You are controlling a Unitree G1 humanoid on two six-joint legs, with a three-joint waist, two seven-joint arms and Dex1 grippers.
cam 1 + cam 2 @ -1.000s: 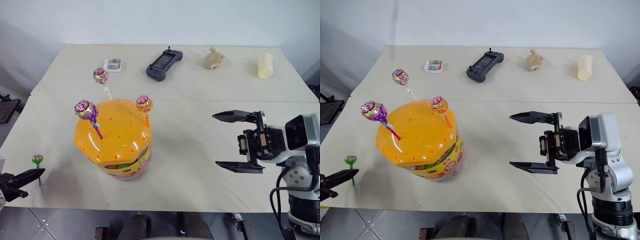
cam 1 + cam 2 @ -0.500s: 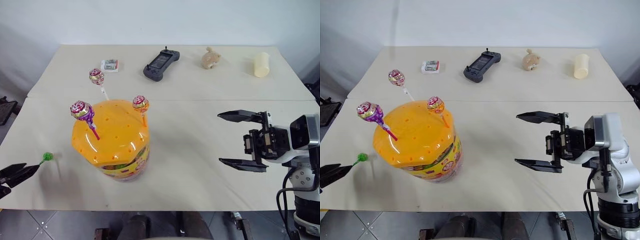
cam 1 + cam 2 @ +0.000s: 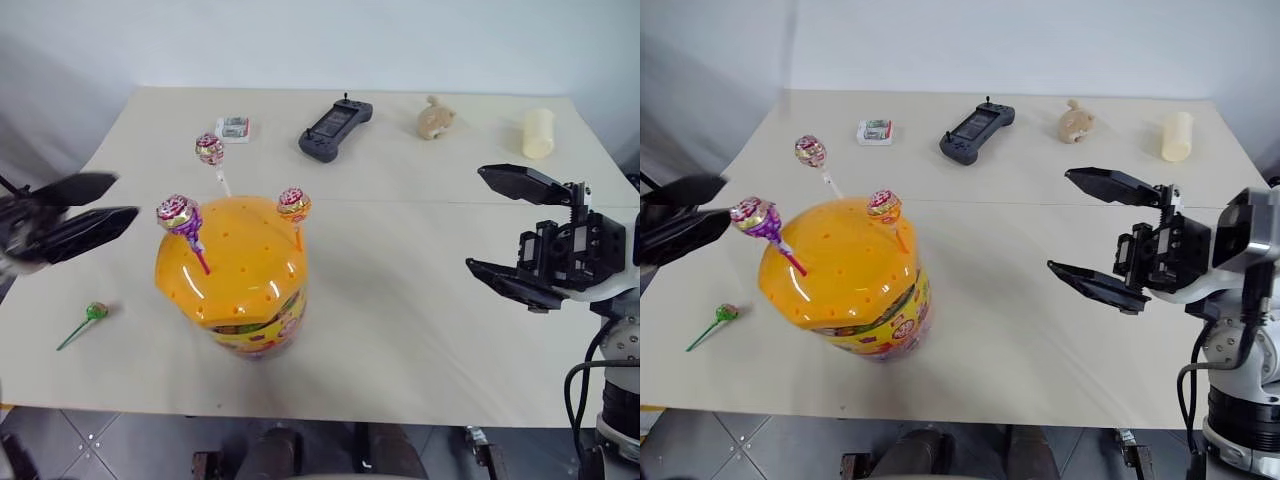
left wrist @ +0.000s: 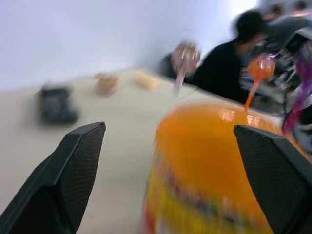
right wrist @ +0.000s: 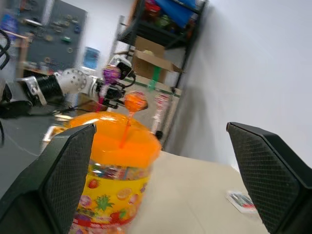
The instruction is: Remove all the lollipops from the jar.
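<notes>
The left gripper [image 3: 75, 217] is seen spread wide and empty, held above the tabletop's [image 3: 400, 290] left edge, apart from the jar [image 3: 232, 278]. The right gripper [image 3: 515, 236] is likewise spread wide with nothing between its fingers, held over the tabletop's right side and turned toward the jar.

The jar stands near the front edge, left of centre. Three lollipops are stuck in its orange lid: magenta stick [image 3: 178, 214], orange stick [image 3: 293, 204], white stick [image 3: 210, 150]. A green lollipop [image 3: 94, 311] is seen lying flat on the tabletop left of the jar, close to the front-left corner.

From the head views the back row can be made out: a small packet [image 3: 232, 128], a black handheld controller [image 3: 335, 128], a small figure [image 3: 433, 119] and a pale yellow cylinder [image 3: 537, 132]. The label's fruit pictures are given by the right wrist view, along with shelving and a wall behind the jar [image 5: 113, 170]. In the left wrist view, blurred, the jar [image 4: 214, 170] sits between the fingers.

Wide bare tabletop lies between the jar and the right gripper.
</notes>
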